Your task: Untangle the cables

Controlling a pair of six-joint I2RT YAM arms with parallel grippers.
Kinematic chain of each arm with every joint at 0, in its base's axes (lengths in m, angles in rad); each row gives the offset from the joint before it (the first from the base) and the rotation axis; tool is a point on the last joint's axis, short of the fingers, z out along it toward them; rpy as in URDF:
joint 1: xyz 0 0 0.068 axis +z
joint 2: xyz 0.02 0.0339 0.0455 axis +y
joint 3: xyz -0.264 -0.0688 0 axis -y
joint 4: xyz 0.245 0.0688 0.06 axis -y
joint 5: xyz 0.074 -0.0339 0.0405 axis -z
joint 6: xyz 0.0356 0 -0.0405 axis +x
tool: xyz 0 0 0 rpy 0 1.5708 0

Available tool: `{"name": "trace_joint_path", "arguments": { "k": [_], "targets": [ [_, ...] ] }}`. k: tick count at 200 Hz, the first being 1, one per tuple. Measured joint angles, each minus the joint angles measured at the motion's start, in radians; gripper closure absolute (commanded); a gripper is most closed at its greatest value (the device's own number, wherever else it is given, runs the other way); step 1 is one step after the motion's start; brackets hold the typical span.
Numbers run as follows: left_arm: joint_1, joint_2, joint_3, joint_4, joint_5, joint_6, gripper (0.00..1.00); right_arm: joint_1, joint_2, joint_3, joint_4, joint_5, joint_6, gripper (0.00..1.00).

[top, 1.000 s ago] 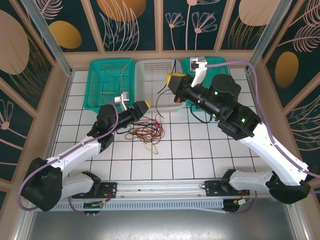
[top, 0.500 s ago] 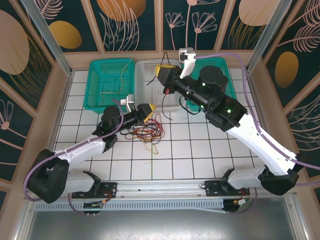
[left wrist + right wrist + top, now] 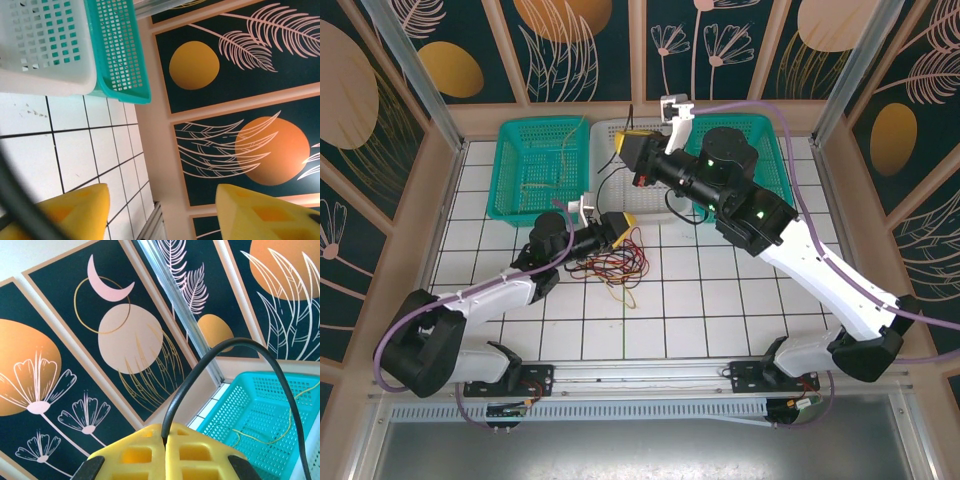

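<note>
A tangle of red and black cables (image 3: pixel 615 265) lies on the white tiled table, with a pale yellow strand (image 3: pixel 621 292) at its near edge. My left gripper (image 3: pixel 619 226) hovers well above the tangle's back right edge. In the left wrist view the left gripper (image 3: pixel 160 202) is open, its yellow fingers (image 3: pixel 75 212) wide apart with nothing between them. My right gripper (image 3: pixel 625 146) is raised over the white basket, shut on a black cable (image 3: pixel 602 185) that hangs down from it. In the right wrist view the black cable (image 3: pixel 235 342) arcs up out of the shut right gripper (image 3: pixel 165 434).
Three baskets stand along the back: a teal one (image 3: pixel 510 170) holding a pale yellow cable (image 3: pixel 545 165), a white one (image 3: pixel 645 205) in the middle, and another teal one (image 3: pixel 775 150) on the right. Patterned walls enclose the table.
My right gripper has carried the black cable left and towards the back, over the white basket. My left gripper has edged right, its jaws somewhat narrower.
</note>
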State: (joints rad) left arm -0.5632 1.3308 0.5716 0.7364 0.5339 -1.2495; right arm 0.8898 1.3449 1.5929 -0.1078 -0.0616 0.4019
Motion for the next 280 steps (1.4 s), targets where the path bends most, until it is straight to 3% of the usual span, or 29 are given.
{"name": "trace_joint_path", "arguments": {
  "k": [31, 57, 77, 157, 226, 280],
  "targets": [
    [0.000, 0.005, 0.005, 0.001, -0.018, 0.000, 0.45, -0.001, 0.001, 0.013, 0.006, -0.011, 0.002, 1.00],
    [0.000, 0.004, 0.005, 0.000, -0.027, -0.003, 0.36, -0.001, 0.000, 0.015, 0.007, -0.011, 0.004, 1.00],
    [0.000, -0.008, 0.004, 0.000, -0.041, -0.001, 0.37, -0.001, 0.000, 0.015, 0.007, -0.011, 0.005, 1.00],
    [0.000, -0.025, 0.007, -0.004, -0.047, 0.011, 0.59, -0.001, 0.000, 0.014, 0.008, -0.012, 0.023, 1.00],
    [0.000, -0.001, 0.019, -0.015, -0.044, 0.032, 1.00, -0.018, 0.000, 0.016, 0.006, -0.008, 0.031, 1.00],
    [0.000, -0.031, 0.041, -0.170, -0.055, 0.180, 1.00, -0.220, 0.052, 0.076, 0.006, -0.084, 0.155, 1.00]
  ]
}}
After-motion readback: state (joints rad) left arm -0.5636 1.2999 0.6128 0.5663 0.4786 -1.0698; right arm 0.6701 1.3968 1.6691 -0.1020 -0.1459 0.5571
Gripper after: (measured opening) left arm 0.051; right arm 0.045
